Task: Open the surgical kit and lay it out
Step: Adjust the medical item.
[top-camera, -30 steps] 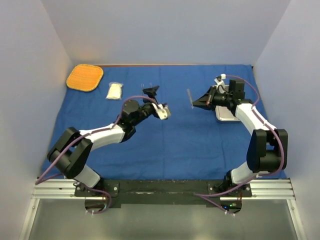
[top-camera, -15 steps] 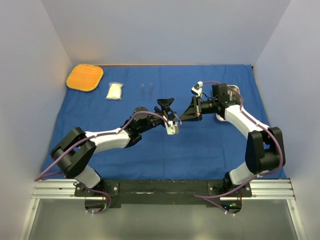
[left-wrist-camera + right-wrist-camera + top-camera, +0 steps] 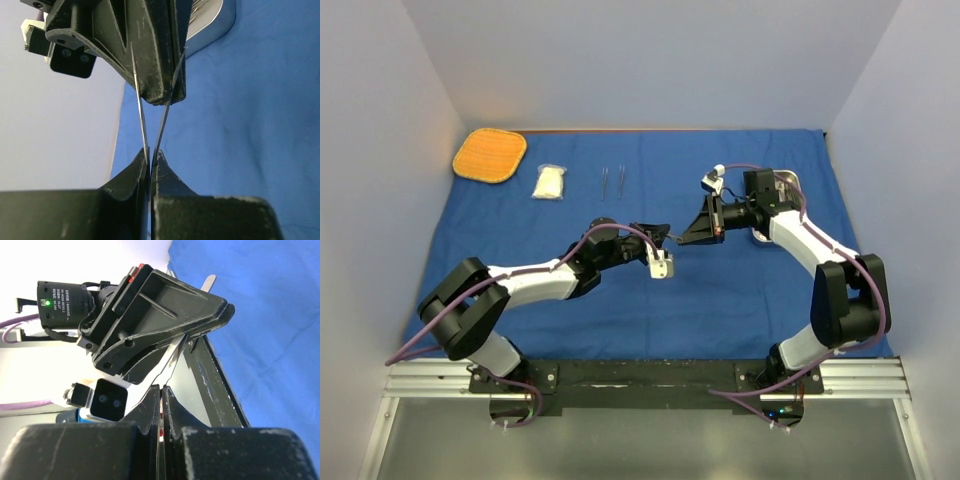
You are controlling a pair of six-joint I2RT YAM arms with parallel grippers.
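The left end effector (image 3: 150,157) is clenched on a pair of thin metal forceps (image 3: 142,120), its two fingertips pinched together around the back end where the two prongs meet. The right end effector (image 3: 161,390) is also clamped shut on the forceps, gripping the other end, so the instrument bridges the small gap between the two black fingertips. From above, the two end effectors meet tip to tip over the middle of the table, raised off the surface, with the left arm reaching in from the left and the right arm bending in from the right.

Below them a large blue cloth wrap (image 3: 720,300) lies spread flat across the table. A shiny steel tray (image 3: 215,22) sits on the cloth just behind the right arm's wrist. Toward the far left, a small white gauze pack (image 3: 549,181) rests on the cloth, and two slim metal instruments (image 3: 605,181) lie side by side near it. An orange mat (image 3: 490,155) sits in the far left corner.
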